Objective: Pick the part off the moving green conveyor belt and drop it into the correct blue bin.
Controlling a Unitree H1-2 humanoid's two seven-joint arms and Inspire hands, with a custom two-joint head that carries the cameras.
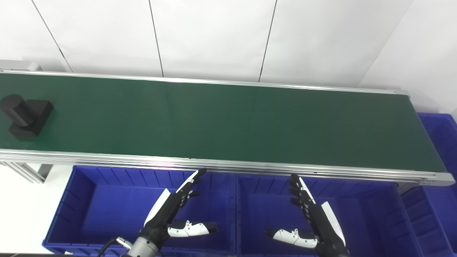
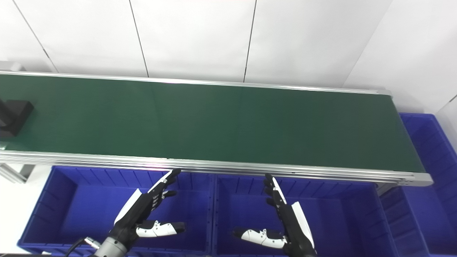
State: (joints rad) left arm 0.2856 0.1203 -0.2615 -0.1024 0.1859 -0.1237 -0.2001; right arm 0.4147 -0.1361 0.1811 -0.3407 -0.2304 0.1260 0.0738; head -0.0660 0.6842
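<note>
A long dark green conveyor belt (image 1: 221,121) with silver aluminium side rails runs across the scene in front of a white panelled wall. One matte black part (image 1: 25,116), a rectangular block with a short cylinder stub standing up from it, rests on the belt at its far left end, close to the near rail; it is the only item on the belt. Below the belt's near rail stand two blue plastic bins side by side: the left blue bin (image 1: 89,200) and the middle blue bin (image 1: 375,214). A third blue bin (image 1: 441,135) sits past the belt's right end. Two black-and-white robot hands hover under the near rail. The left hand (image 1: 171,210) hangs over the left bin, fingers stretched apart, thumb out, holding nothing. The right hand (image 1: 314,217) hangs over the middle bin, likewise spread and holding nothing. Both are well apart from the part.
</note>
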